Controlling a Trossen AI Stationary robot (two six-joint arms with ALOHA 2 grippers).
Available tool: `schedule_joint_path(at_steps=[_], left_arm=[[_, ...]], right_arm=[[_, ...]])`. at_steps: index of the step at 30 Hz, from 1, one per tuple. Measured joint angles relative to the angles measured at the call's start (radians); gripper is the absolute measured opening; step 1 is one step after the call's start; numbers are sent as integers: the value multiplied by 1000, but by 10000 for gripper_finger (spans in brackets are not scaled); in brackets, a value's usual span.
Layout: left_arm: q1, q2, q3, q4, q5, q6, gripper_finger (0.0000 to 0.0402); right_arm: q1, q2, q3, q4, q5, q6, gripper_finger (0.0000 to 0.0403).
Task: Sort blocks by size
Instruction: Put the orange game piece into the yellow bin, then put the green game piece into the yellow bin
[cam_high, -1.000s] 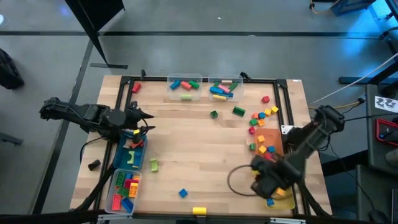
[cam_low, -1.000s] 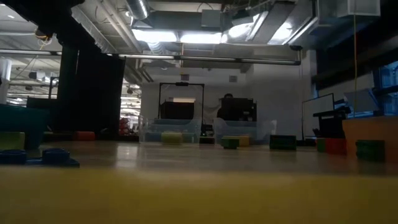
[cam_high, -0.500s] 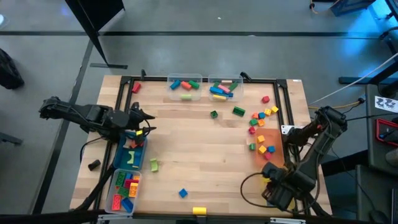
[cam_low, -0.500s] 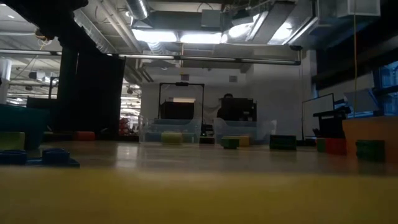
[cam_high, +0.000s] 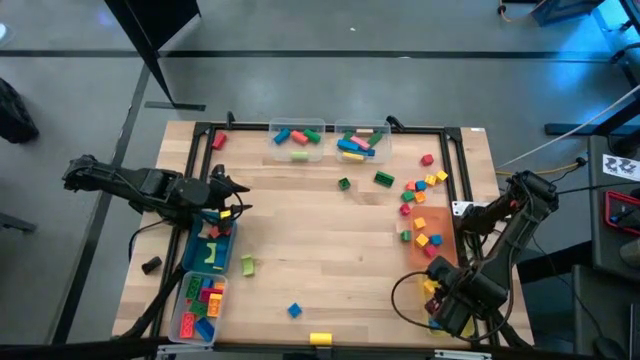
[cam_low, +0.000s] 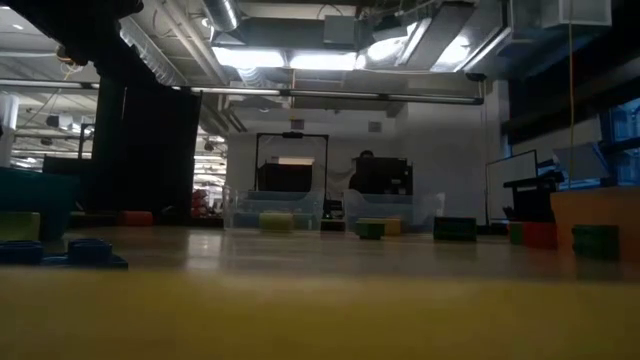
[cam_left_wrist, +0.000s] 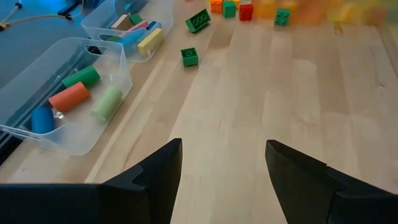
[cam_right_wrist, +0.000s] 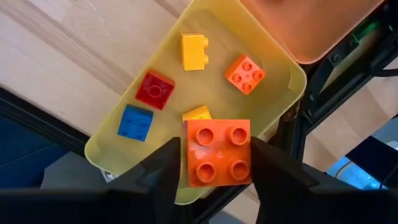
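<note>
Over the yellow bin (cam_right_wrist: 283, 71) at the table's near right corner, the right gripper (cam_right_wrist: 214, 165) is hanging fingers-down; an orange four-stud block (cam_right_wrist: 217, 152) is sitting between its two dark fingers (cam_right_wrist: 163, 171), flush against them on both sides, so the pincer is pinching that block; directly beneath it in the bin are lying a yellow block (cam_right_wrist: 194, 51), a smaller orange block (cam_right_wrist: 245, 73), a red block (cam_right_wrist: 155, 89), a blue block (cam_right_wrist: 135, 121) and a second yellow block (cam_right_wrist: 198, 114) half hidden behind the held one; just beyond the bin an orange bin (cam_right_wrist: 311, 28) is showing its edge; in the high view the right gripper (cam_high: 450, 310) is covering most of the yellow bin; away from it, toward the table's far right, loose blocks (cam_high: 420, 190) are lying scattered; the left gripper (cam_high: 232, 200) is waiting at the table's left side, fingers (cam_left_wrist: 152, 174) spread wide with nothing between them; ahead of it two clear bins (cam_left_wrist: 93, 93) are holding longer pieces, and a green block (cam_left_wrist: 189, 56) is lying on the bare wood just beside them.
</note>
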Motion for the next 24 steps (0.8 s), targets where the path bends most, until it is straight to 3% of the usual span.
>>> schedule_joint_path(at_steps=[7, 13, 19, 24], left_arm=[[0, 0, 0, 0, 0, 0, 216], [0, 0, 0, 1, 0, 0, 216], [0, 0, 0, 3, 0, 0, 216], [0, 0, 0, 3, 0, 0, 216]], right_arm=[[0, 0, 0, 12, 8, 2, 239], [-34, 0, 0, 21, 33, 2, 248], [-147, 0, 0, 125, 321, -82, 240], [-253, 4, 0, 316, 470, -481, 239]])
